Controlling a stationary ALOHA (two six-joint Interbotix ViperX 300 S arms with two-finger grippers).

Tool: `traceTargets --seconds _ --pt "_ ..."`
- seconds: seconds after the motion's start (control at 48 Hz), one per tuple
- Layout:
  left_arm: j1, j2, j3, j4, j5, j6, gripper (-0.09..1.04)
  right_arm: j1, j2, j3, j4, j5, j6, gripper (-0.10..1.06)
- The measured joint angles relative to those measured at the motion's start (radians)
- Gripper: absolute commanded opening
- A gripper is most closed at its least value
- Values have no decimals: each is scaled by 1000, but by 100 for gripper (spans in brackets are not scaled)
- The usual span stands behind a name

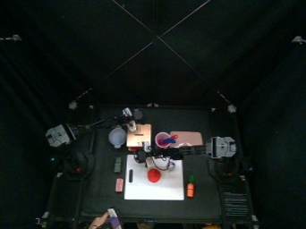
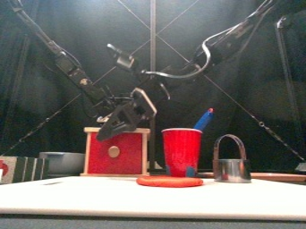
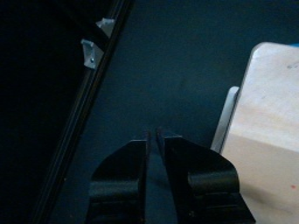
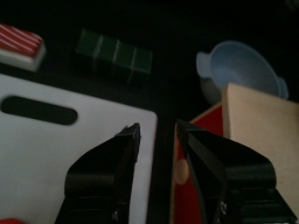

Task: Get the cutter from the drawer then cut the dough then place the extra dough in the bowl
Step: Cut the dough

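From above, the board fills the table's front middle, with the dough flat on it. Behind stand the bowl, box and cup in a tight row, left to right, and both arms crowd in around the box. From the front, the cutter stands upright on the table just right of the cup, handle up, so I judge the fetching not yet done. The drawer looks flush in the box. The dough lies before the cup with bare board on either side, room enough to press down. In the left wrist view the left gripper is part open and empty over bare table beside a pale edge, probably the box. That seems parked out of the way, with the table's rail close. In the right wrist view the right gripper is slightly parted and empty at the board's back edge by the drawer's red front. The bowl sits just beyond the box, and a green roll lies off the board. Reaching the cutter means clearing the cup.
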Motion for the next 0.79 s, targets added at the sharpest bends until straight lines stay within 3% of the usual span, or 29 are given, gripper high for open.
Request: traceTargets --seconds 0.229,0.5,0.646,0.792 --pt "0 -74 8 -29 -75 0 59 9 -206 186 69 87 2 77" --pt "-38 -138 69 -124 -244 2 59 26 -425 397 155 291 2 78" --pt "-98 -140 110 -163 -362 5 59 46 -460 445 207 387 -17 78" --pt "-140 -141 144 -169 -492 3 59 63 -462 465 209 413 -18 78"
